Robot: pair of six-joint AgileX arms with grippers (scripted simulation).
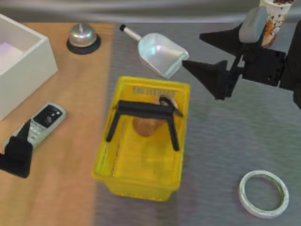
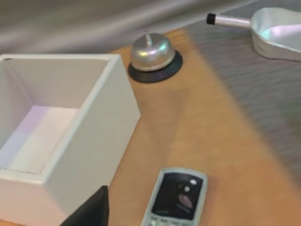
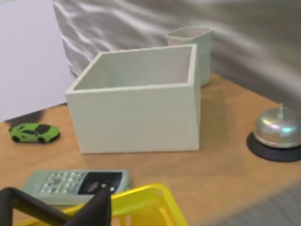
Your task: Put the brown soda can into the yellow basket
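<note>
Right gripper [image 1: 207, 52] let go, fingers apart, at 1 o'clock of yellow basket [image 1: 181, 101]. Brown soda can [image 1: 146, 126] lying inside. Putting-in looks done. Next: pull away. Left gripper [image 1: 19, 153] parked at 9 o'clock, cannot tell grip.

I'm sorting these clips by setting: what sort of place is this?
Probably a rendered tabletop test bench, not a real room: a table half wood, half grey, strewn with unrelated props like a yellow basket, a service bell and a green toy car.

Both AgileX arms are matte black, with wedge-shaped jaws; the right arm [image 1: 254, 23] carries a grey capsule-shaped housing.
</note>
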